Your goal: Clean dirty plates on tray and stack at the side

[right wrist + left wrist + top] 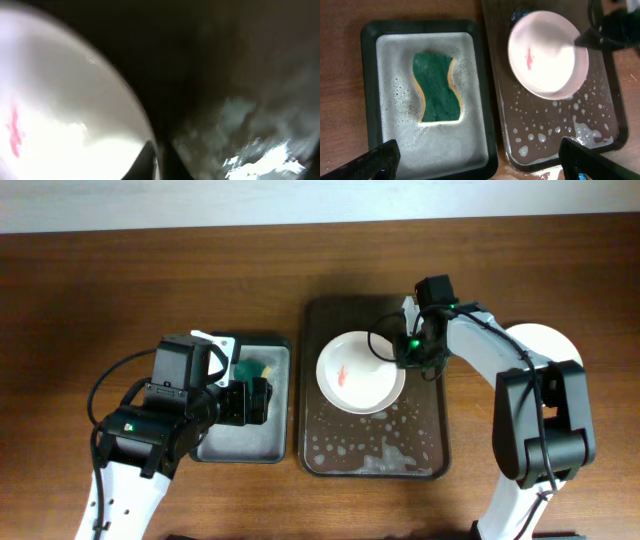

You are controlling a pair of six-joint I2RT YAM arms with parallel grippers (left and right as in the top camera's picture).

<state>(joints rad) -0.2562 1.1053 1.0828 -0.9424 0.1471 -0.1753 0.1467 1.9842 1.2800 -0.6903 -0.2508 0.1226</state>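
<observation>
You've got one brown wooden table carrying one large dark brown rectangular tray, wet and foam-flecked, and beside it one smaller grey sponge tray. One round white plate sits near the big tray's middle, bearing a single red smear. More plain white plate shows off to the right, half behind your arm, so there's no counting it. One green sponge lies in suds. Left gripper hovers over it, jaws wide apart. Right gripper is at the smeared plate's rim, but the grip can't be made out.
</observation>
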